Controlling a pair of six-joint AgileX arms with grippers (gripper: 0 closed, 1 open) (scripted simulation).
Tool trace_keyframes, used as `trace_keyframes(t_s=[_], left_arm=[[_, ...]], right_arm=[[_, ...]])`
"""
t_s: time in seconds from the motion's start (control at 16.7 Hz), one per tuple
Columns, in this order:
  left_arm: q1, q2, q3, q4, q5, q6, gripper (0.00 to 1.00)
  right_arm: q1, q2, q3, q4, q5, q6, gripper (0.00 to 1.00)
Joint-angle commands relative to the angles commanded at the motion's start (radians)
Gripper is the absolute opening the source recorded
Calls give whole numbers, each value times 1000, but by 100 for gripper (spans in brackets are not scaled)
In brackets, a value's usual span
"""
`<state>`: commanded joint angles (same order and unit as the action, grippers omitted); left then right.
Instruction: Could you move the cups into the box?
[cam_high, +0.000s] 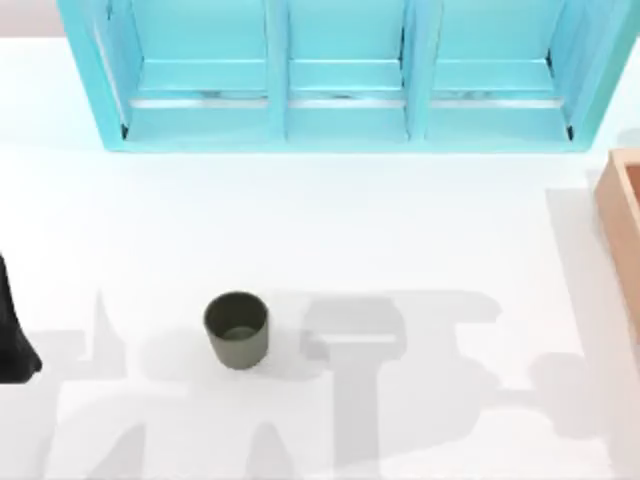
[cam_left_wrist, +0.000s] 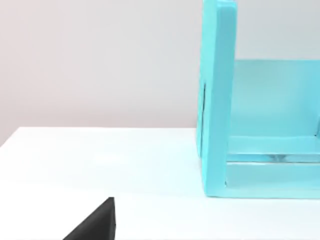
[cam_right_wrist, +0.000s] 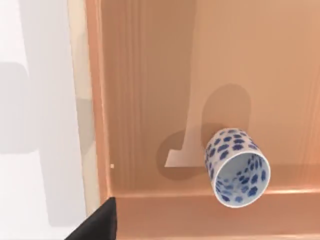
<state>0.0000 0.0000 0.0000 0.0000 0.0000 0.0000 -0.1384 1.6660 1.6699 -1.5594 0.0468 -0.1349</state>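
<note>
While the olive-green cup (cam_high: 237, 329) stands upright toward six o'clock on the white table (cam_high: 400, 220), slightly to the seven o'clock side of centre, bare tabletop lies open on every side of it, with soft grey shadows of the arms falling across the near half. It is a plain, wide, dark cup with its mouth up and nothing touching it.

At nine o'clock, a black part of the left arm (cam_high: 12, 330) juts in at the table's left edge, well apart from that cup; whether its fingers are spread or closed cannot be told. The left wrist view shows a black fingertip (cam_left_wrist: 95, 225) low over the bare table, with the end panel of the turquoise shelf cabinet (cam_left_wrist: 216, 100) beyond it.

At three o'clock, the tan wooden box (cam_high: 622, 220) crosses the table's right edge, its raised wall showing, and a broad stretch of free tabletop separates it from the olive-green cup. The right wrist view looks down into the box, where the white cup with blue floral pattern (cam_right_wrist: 237, 166) rests on the floor, near one inner wall. A black fingertip of the right gripper (cam_right_wrist: 97, 224) shows over the box rim, apart from this cup; its opening cannot be judged.

At twelve o'clock, the cabinet spans the far edge with three open bays.
</note>
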Motion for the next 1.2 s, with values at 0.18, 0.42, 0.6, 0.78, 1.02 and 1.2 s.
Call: trace_keyframes(t_s=[0.18,0.42,0.6,0.78,1.02,1.2], left_arm=[[0,0,0,0,0,0,100],[0,0,0,0,0,0,100],[0,0,0,0,0,0,100],[0,0,0,0,0,0,100],[0,0,0,0,0,0,100],[0,0,0,0,0,0,100]], right_arm=[[262,171,181,-6,46,244,100],[639,422,428,-12,111,591,100],[880,596,602,-5,153,827,100],[1050,734,756,17,188,1015,100],[1181,847,898,50,219,1177,100],[1217,871,933,61,227,1219,100]])
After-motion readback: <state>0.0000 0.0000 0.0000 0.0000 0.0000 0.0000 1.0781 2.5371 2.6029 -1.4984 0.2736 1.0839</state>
